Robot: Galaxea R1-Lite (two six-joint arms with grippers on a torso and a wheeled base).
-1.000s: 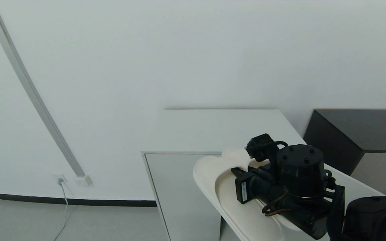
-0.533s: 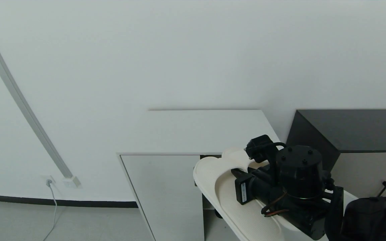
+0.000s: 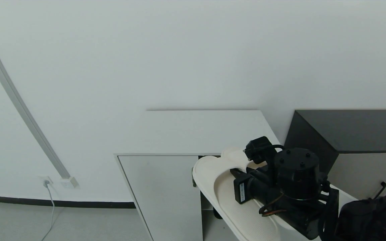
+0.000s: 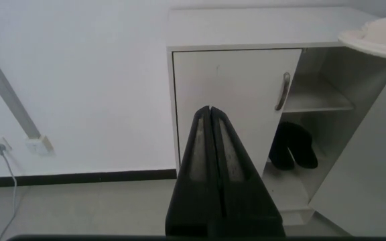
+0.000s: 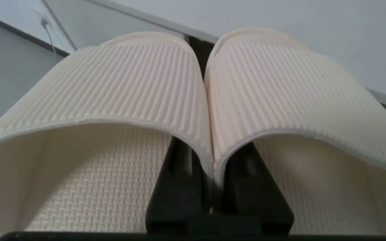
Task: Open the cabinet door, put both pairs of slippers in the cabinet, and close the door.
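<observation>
My right gripper [image 3: 237, 171] is shut on a pair of cream slippers [image 3: 209, 174], held side by side in front of the white cabinet [image 3: 199, 130]. In the right wrist view the gripper [image 5: 210, 179] pinches the two slippers' [image 5: 133, 87] inner edges together. The cabinet's left door [image 4: 226, 94] is closed and its handle [image 4: 283, 90] faces the open right half. A pair of black slippers [image 4: 293, 146] stands on the bottom, under a shelf [image 4: 317, 100]. My left gripper [image 4: 210, 112] is shut and empty, away from the cabinet and level with the closed door.
A black-topped cabinet [image 3: 347, 130] stands right of the white one, against the wall. The white cabinet's open right door [image 4: 370, 174] juts toward me. A wall socket with a cable [image 3: 47, 183] and a slanted rail [image 3: 18, 103] are at the left, above bare floor.
The head camera has swung right, so the cabinet sits further left in the picture but its open right half is still mostly hidden. The right arm still holds the cream slippers the same way.
</observation>
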